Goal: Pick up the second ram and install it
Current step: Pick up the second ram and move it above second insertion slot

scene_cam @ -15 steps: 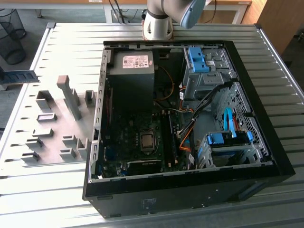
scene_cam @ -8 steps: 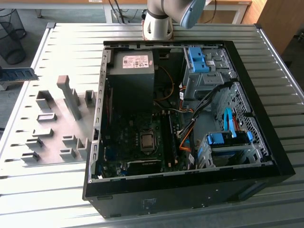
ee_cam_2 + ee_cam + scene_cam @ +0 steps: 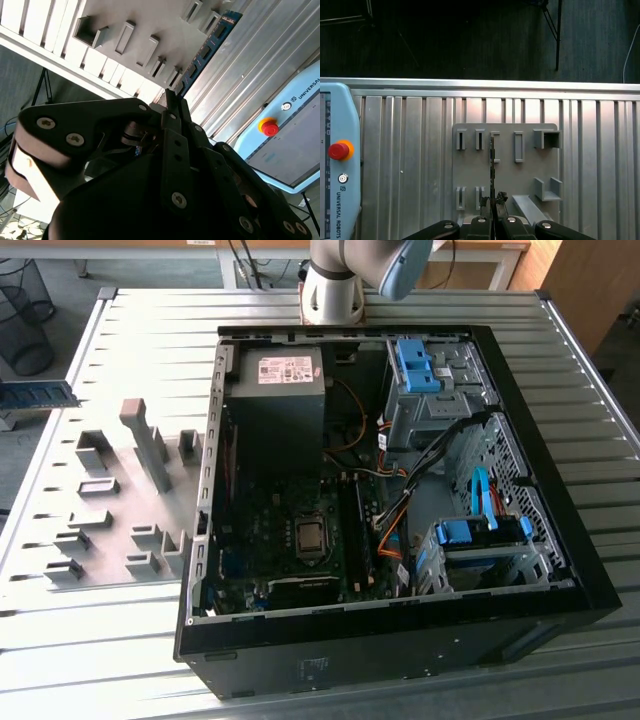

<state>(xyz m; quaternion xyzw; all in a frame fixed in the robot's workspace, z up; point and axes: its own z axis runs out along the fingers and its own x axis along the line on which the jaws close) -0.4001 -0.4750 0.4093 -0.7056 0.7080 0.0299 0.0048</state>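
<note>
One gripper (image 3: 494,202), jaws narrow, clamped on the one second ram (image 3: 206,50). The stick runs straight out from the fingertips and is edge-on in the first wrist view. Beyond it is one grey holder plate (image 3: 505,175) with upright blocks, on one ribbed metal table (image 3: 410,165). Can't tell if the ram's far end touches the plate. One teach pendant (image 3: 337,200) with one red button (image 3: 339,150) sits off to the plate's side. In the exterior view the ram is at the exterior view's left edge, well apart from one open PC case (image 3: 400,650) with two blue drive latches (image 3: 418,365) inside.
</note>
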